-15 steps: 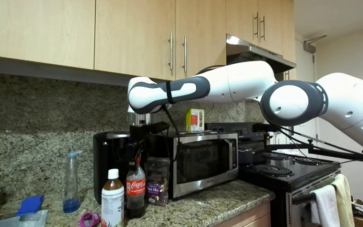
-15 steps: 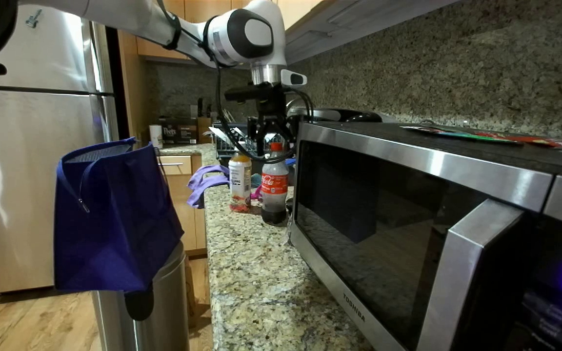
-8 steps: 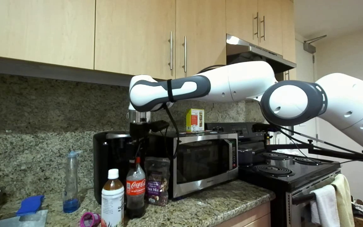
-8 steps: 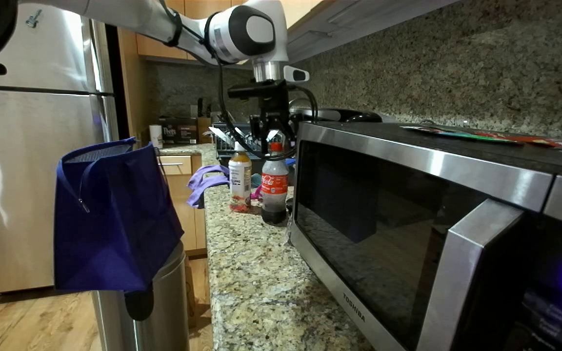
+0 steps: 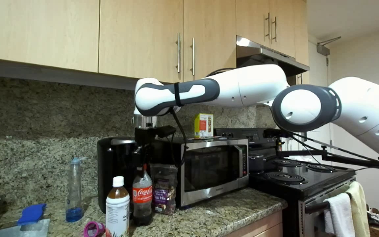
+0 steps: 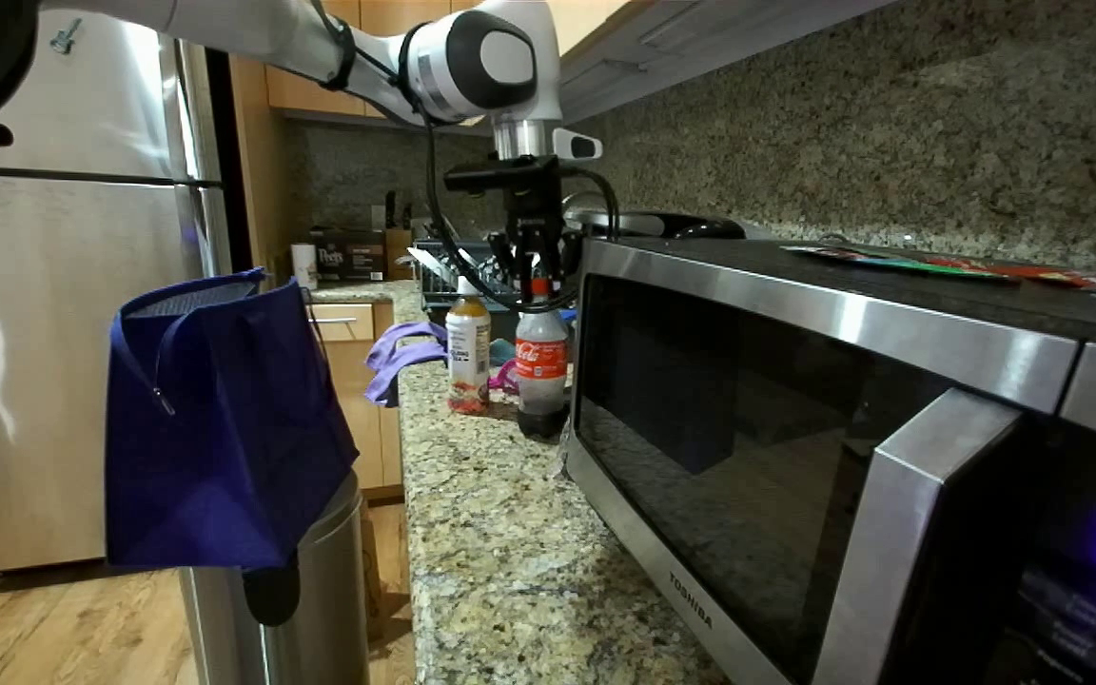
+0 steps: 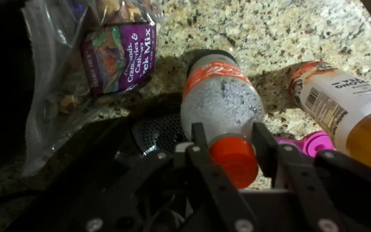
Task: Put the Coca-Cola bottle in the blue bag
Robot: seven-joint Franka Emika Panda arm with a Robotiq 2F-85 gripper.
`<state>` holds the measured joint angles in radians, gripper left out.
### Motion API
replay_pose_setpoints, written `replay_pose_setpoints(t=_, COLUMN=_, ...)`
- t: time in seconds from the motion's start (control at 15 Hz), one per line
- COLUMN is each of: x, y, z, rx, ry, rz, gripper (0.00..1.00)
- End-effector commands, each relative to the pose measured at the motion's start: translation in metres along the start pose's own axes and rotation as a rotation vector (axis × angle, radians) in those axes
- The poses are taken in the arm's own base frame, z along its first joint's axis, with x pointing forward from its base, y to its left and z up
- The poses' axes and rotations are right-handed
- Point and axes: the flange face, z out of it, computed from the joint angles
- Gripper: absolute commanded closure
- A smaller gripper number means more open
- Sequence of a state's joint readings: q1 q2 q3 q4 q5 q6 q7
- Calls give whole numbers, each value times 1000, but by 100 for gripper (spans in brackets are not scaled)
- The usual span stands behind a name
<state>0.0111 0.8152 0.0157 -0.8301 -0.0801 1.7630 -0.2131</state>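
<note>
The Coca-Cola bottle [image 5: 142, 196] stands on the counter, roughly upright, dark cola at its base, in both exterior views. Its red label and orange-red cap also show in the wrist view, where the bottle [image 7: 222, 103] lies below my jaws. My gripper [image 7: 228, 129] straddles the cap, its fingers brought in close. The left finger seems to touch the cap; a thin gap shows at the right finger. In an exterior view the gripper [image 6: 540, 283] hides part of the cap. The blue bag [image 6: 215, 428] sits open-topped on a steel bin, away from the counter.
A tea bottle [image 5: 117, 214] stands close beside the cola. A trek mix bag [image 5: 164, 194] and the microwave [image 5: 214, 177] flank it, with a black coffee maker [image 5: 109, 174] behind. Upper cabinets [image 5: 140, 39] hang over the arm. The counter edge [image 6: 405, 533] lies between cola and bag.
My gripper's fingers have come in from wide to narrow around the cap. The bottle has shifted slightly rightward in both exterior views. Early on, the arm edged a little to the right.
</note>
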Motion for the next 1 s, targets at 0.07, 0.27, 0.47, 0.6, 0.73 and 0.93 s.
replay_pose_setpoints(t=0.07, x=0, y=7, z=-2, rx=41, ry=1, rz=-12, gripper=88)
replay_pose_setpoints(t=0.27, x=-1, y=5, z=-10, rx=28, ry=2, rz=-20, gripper=88)
replay_pose_setpoints(t=0.47, x=-2, y=-1, z=-30, rx=17, ry=24, rz=-47, gripper=88)
replay_pose_setpoints(t=0.6, x=-5, y=-8, z=-49, rx=18, ry=34, rz=-93, gripper=88)
replay_pose_setpoints(t=0.73, x=-6, y=-14, z=-75, rx=0, ry=71, rz=-118, gripper=88)
replay_pose_setpoints(t=0.93, x=-15, y=-23, z=-114, rx=-16, ry=98, rz=-170, gripper=88)
